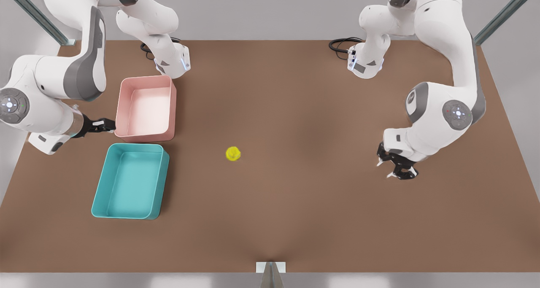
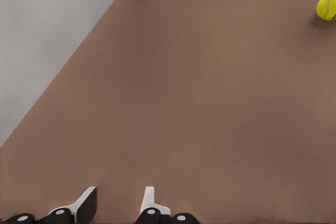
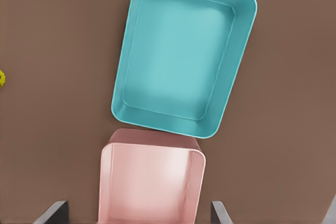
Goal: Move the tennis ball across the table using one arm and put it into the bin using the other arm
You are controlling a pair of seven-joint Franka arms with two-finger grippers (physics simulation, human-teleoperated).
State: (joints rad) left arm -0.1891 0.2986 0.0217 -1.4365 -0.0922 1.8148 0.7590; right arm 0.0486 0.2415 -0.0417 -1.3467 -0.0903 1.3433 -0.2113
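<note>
Your left claw (image 1: 390, 170) hangs spread wide at the table's (image 1: 295, 220) 3 o'clock side; your right claw (image 1: 110, 125), also wide, hangs at 9 o'clock by the pink tray (image 1: 146, 106). Below it lies the teal bin (image 1: 128, 181), empty. At centre sits the ball (image 1: 233, 153).

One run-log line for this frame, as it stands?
tennis ball: loose on table | bin: empty | left gripper: open, front view's right, off ball | right gripper: open, by pink tray
</note>
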